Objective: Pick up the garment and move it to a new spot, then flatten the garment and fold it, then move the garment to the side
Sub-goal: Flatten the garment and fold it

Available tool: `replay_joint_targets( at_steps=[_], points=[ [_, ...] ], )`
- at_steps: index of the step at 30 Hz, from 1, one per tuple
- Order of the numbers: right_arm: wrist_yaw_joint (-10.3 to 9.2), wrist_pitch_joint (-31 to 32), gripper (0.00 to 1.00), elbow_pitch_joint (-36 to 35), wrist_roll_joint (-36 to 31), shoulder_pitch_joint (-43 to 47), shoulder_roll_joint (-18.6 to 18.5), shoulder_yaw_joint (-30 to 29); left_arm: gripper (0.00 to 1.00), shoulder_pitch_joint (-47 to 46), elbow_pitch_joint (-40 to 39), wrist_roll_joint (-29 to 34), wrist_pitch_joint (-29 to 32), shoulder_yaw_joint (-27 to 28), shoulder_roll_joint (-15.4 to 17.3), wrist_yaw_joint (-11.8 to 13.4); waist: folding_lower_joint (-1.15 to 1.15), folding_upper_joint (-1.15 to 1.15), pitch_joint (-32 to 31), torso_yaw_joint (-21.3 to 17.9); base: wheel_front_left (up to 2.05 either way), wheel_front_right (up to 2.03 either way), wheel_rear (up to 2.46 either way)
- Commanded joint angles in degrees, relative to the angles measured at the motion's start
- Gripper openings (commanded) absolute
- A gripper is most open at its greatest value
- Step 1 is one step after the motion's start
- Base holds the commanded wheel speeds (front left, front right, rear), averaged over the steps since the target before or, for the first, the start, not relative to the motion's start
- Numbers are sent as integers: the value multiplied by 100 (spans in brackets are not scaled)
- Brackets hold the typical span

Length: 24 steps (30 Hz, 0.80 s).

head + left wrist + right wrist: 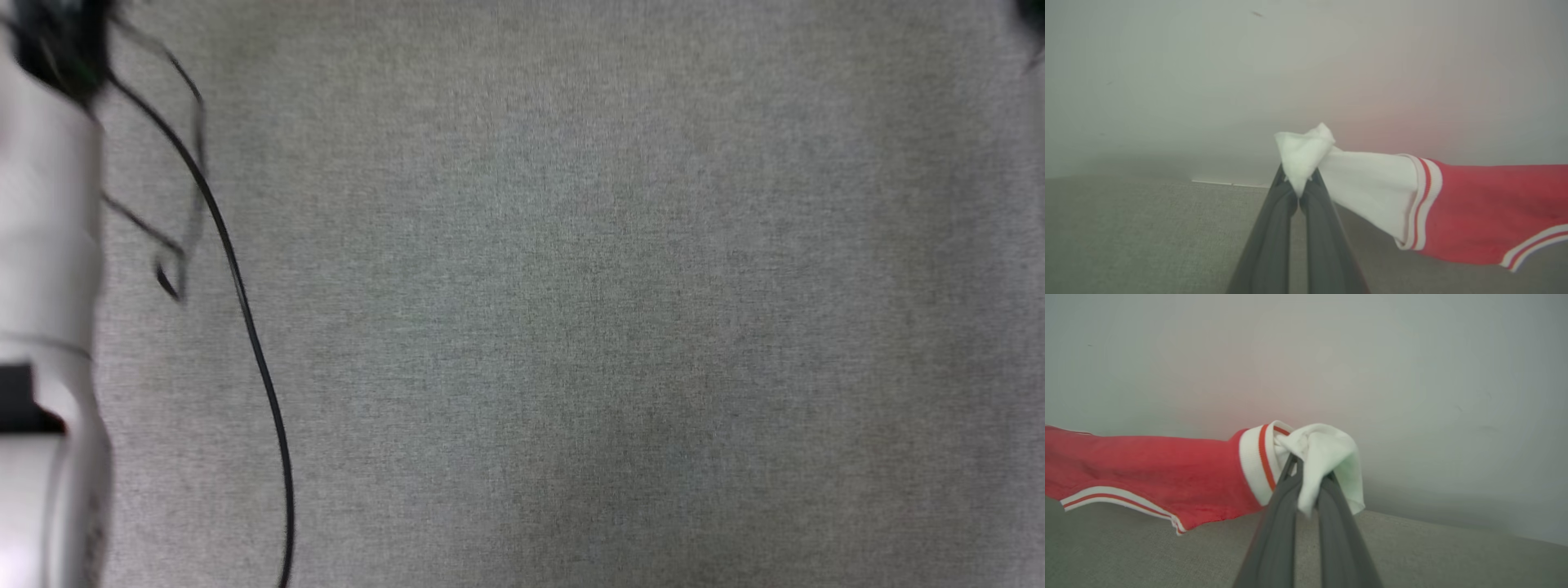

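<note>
Grasping the red jersey T-shirt (pixel 1474 208) by both white sleeves (pixel 1372 188): one clenched in the left gripper (pixel 1298 188), one in the right gripper (pixel 1308 477); stretched between them over the grey surface (pixel 571 327).

Garment (pixel 1474 212) red, sleeves white, striped trim; surface (pixel 571 327) grey.

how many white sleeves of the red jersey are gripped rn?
2. One white short sleeve of the red jersey T-shirt is pinched in the shut left gripper; the other white sleeve is bunched in the shut right gripper. Shirt's lower part is out of frame.
</note>
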Motion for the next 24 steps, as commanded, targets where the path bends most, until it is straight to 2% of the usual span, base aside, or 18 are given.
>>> replay_joint_targets(
  at_steps=[1,9,14,18,23,24],
  points=[
    [-10,-101,0,27,106,280,-16,43,0,230,73,-102,-53,37,-40,-38,-1,0,-136,15,0,0,0],
    [-10,-595,0,-180,844,2213,-259,267,0,1811,133,-747,-544,54,-98,-87,-1,0,-778,58,0,0,0],
    [-12,-693,0,-609,1145,3366,-418,377,0,2865,-240,-1075,-876,59,126,-79,-1,0,-1235,-4,0,0,0],
    [-13,-678,0,-1065,1235,4241,-547,304,0,3624,-507,-1188,-1018,142,265,-76,-1,0,-1607,-1,0,0,0],
    [-18,-533,0,-1708,1086,5340,-607,36,0,4618,-985,-1167,-1076,172,319,120,-1,0,-2042,-17,0,0,0],
    [-18,-533,0,-1708,1086,5340,-607,36,0,4618,-985,-1167,-1076,172,319,120,-1,0,-2042,-17,0,0,0]
  ],
)
